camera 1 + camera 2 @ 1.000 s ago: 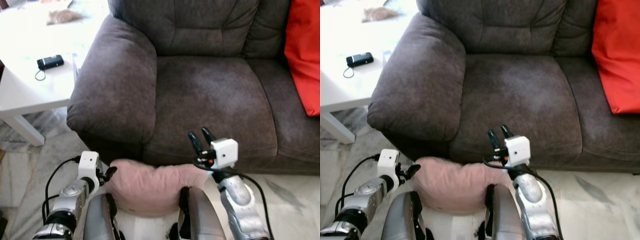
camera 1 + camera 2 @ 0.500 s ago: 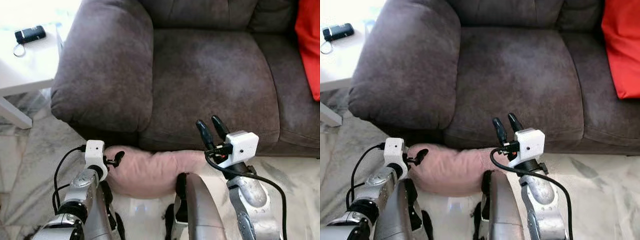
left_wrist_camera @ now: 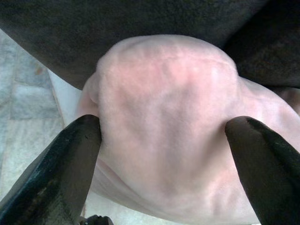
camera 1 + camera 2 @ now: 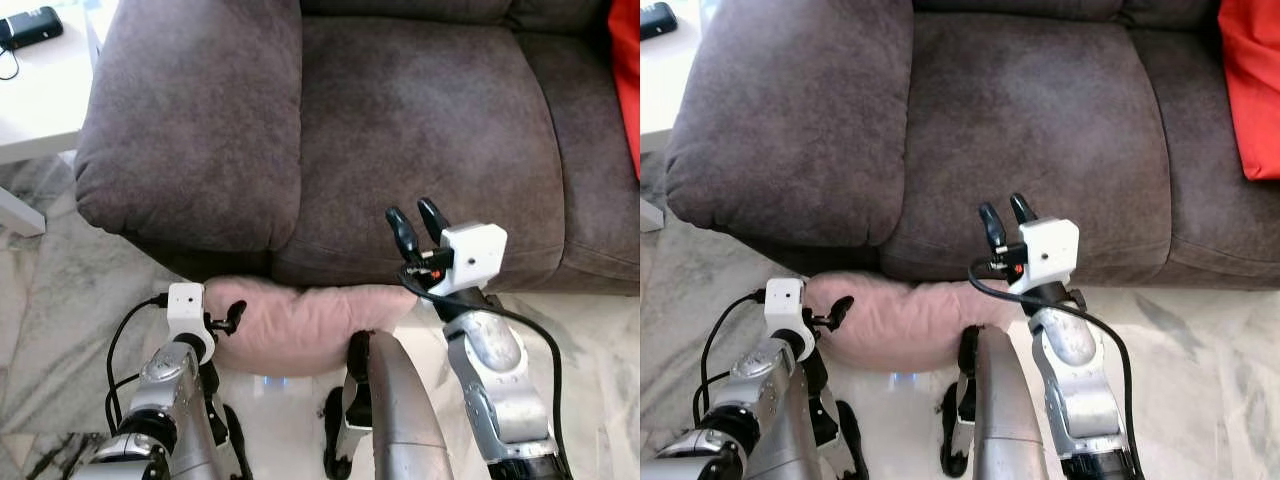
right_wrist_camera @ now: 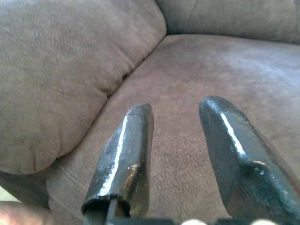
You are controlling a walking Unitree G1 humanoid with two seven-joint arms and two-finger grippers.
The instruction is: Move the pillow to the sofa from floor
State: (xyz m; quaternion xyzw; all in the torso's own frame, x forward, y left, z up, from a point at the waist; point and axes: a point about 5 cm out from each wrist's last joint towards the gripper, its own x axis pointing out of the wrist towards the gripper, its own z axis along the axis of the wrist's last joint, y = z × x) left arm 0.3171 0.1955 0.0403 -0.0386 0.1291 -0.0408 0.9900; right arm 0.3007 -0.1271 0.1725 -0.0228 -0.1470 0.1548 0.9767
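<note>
A: Looking down past the robot's legs, you find the pink pillow (image 4: pixel 300 325) on the marble floor (image 4: pixel 60 330), pressed against the base of the brown sofa (image 4: pixel 420 130) under the seam between armrest and seat cushion.

B: And your left tool?

A: Your left tool (image 3: pixel 164 136) sits at the pillow's nine o'clock end. Its fingers (image 3: pixel 70 164) are spread wide, one on each side of the bulging corner; the nearer one touches the fabric, the other sits right at the edge, and you cannot tell whether it presses in.

B: Your right tool?

A: Your right tool (image 4: pixel 418 226) is raised at about one o'clock of the pillow, just above its far end, in front of the seat cushion. Its fingers (image 5: pixel 126 154) stand a moderate gap apart with nothing between them.

B: Room to move?

A: You have a broad bare seat at twelve o'clock. An orange cushion (image 4: pixel 1252 85) lies at two o'clock, and a white worktop (image 4: pixel 35 90) with a black device (image 4: pixel 30 25) at ten o'clock, beyond the armrest.
</note>
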